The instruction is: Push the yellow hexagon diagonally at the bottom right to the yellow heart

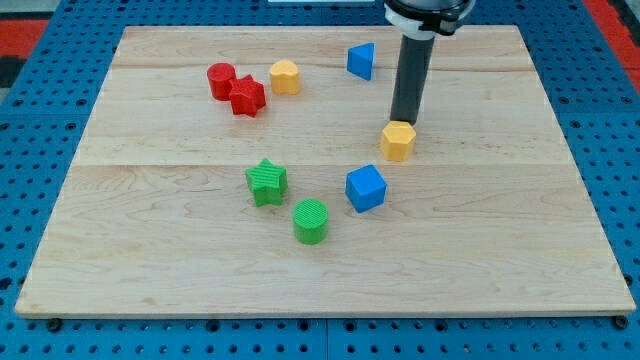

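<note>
The yellow hexagon (398,141) sits right of the board's middle. My tip (404,121) stands right at its upper edge, touching or nearly touching it. The dark rod rises from there to the view's top. The yellow heart (285,76) lies at the upper left of the hexagon, well apart from it, just right of the red blocks.
A red cylinder (220,78) and a red star (247,97) sit together left of the heart. A blue triangle (362,60) lies left of the rod. A blue cube (366,188), a green star (266,182) and a green cylinder (311,221) lie below the hexagon, on the wooden board (500,250).
</note>
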